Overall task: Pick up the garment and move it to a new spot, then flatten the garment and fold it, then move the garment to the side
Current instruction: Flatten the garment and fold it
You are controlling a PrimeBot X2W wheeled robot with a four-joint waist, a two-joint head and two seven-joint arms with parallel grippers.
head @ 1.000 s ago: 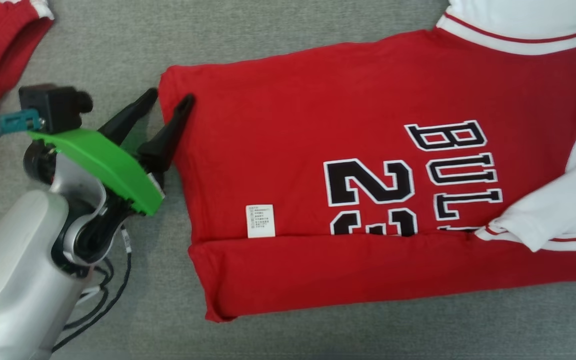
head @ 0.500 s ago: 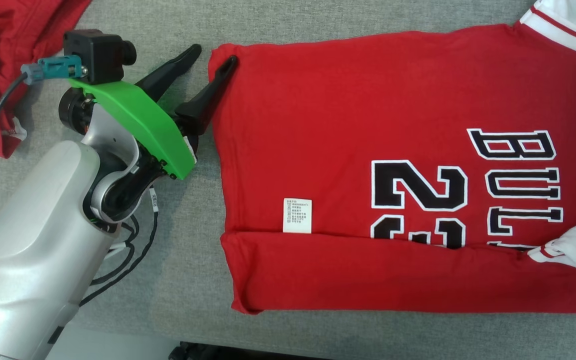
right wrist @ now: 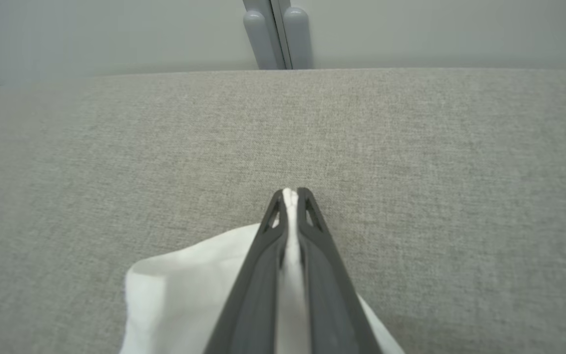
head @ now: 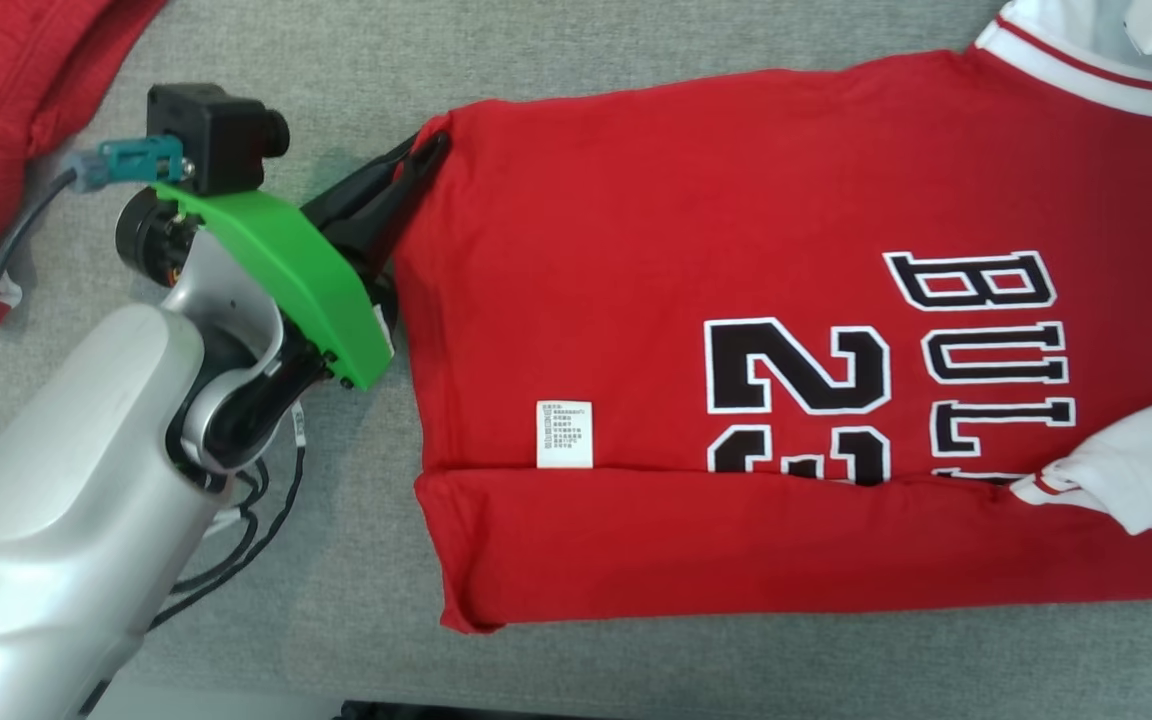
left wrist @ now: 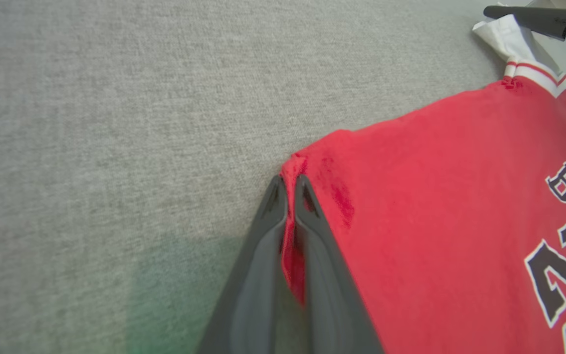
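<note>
The red garment (head: 696, 250) lies spread flat on the grey tabletop (head: 636, 50), black number and letters facing up. Its near long edge is folded over the front in a band, and a white care label (head: 564, 434) sits just above that fold.

The left gripper (left wrist: 287, 184) is at the garment's hem end, at the far corner. Its two dark fingers are clenched on a thin ridge of red cloth, which stands up between them, while the rest of the hem lies on the tabletop.

The right gripper (right wrist: 290, 194) is at the garment's opposite, white-trimmed end. Its fingers are pressed together on a fold of white cloth, with more white fabric spreading beneath them.

A white sleeve (head: 1126, 480) with red stripes lies over the garment's near edge at that end. A second heap of red cloth (head: 16, 80) lies well apart from the garment, past its hem end.
</note>
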